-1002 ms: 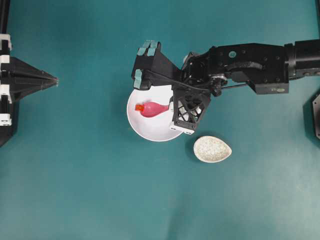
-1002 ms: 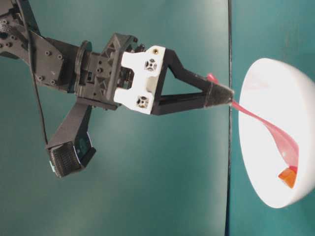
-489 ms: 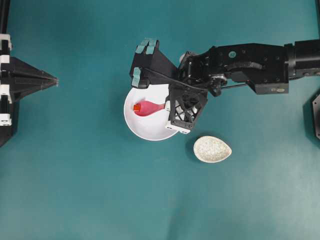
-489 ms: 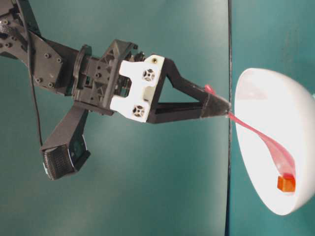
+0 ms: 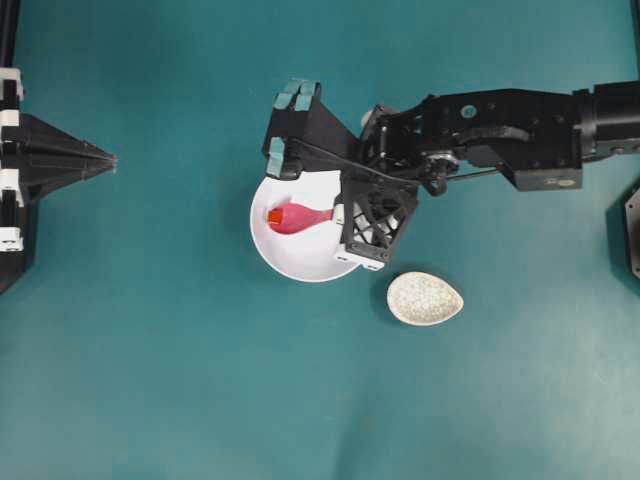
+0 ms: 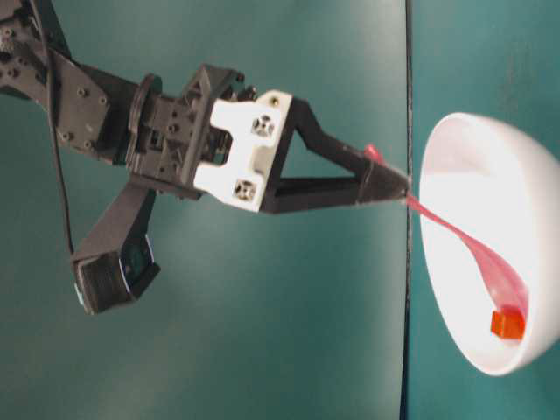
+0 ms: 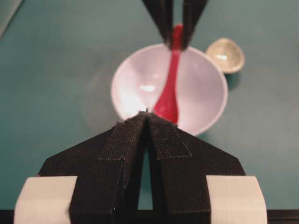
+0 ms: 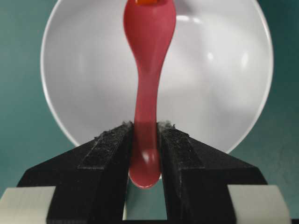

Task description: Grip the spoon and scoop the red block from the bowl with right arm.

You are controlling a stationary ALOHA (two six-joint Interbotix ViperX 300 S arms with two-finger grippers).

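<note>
Since a second ago the bowl point(image 5: 300, 250) has slid a little toward the left and far side of the table point(image 5: 180, 380), pushed along with the spoon point(image 5: 300, 216), and the red block point(image 5: 273, 215) still sits right at the spoon's tip. The right arm point(image 5: 500, 125) has barely shifted.

The right claw point(image 8: 145, 135) is partly closed, its two fingers point(image 8: 110, 149) pinching the spoon's handle near its end, so a short stub of handle pokes out behind the pads. From the table-level view the spoon slopes down from the claw, over the near rim, into the bowl, with its scoop low against the inner wall and the block touching the scoop's front edge. The block lies inside the bowl, toward its left side in the overhead view, close to the wall but not on the rim.

A small speckled dish point(image 5: 425, 298) sits just beside the bowl, toward the near right, apart from it. The left claw point(image 7: 147, 114) rests at the table's left edge with its fingers pressed together, holding nothing, well apart from the bowl. Between them is bare teal surface, and the nearest part of the table is open too.
</note>
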